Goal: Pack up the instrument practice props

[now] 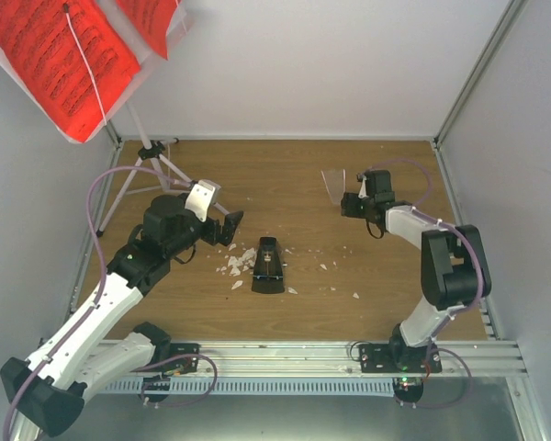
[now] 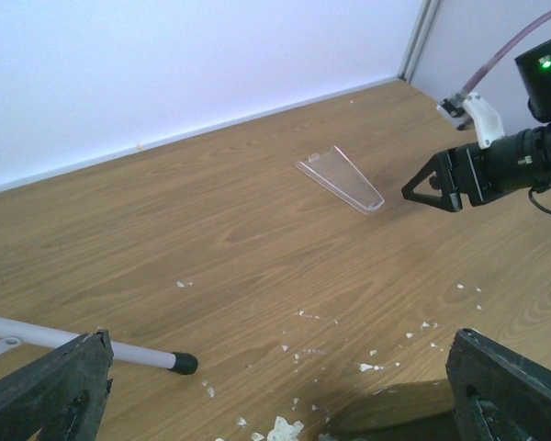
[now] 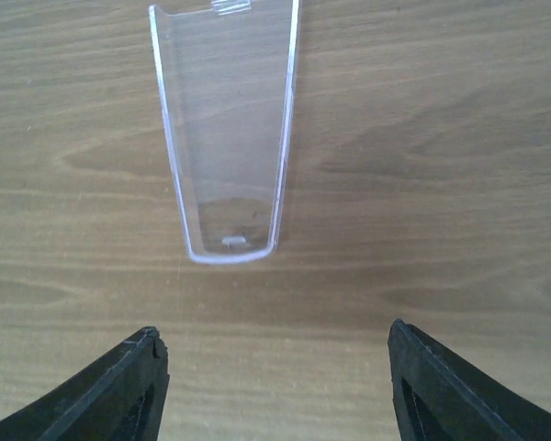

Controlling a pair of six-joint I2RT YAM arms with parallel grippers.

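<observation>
The white music stand (image 1: 150,152) stands at the back left on thin tripod legs, with bright red sheets (image 1: 60,55) on its tray. One leg's black tip (image 2: 180,364) lies just ahead of my left gripper (image 2: 275,404). The small black metronome (image 1: 268,266) lies on the table's middle. My left gripper (image 1: 230,228) hovers open just left of it, holding nothing. A clear tapered plastic cover (image 3: 225,138) lies flat at the back. My right gripper (image 3: 275,386) is open just short of the cover's narrow end, apart from it.
Small white crumbs (image 1: 237,266) are scattered around the metronome and toward the right (image 1: 355,296). White walls close in the back and both sides. The right gripper (image 2: 433,186) shows in the left wrist view beside the clear cover (image 2: 342,179).
</observation>
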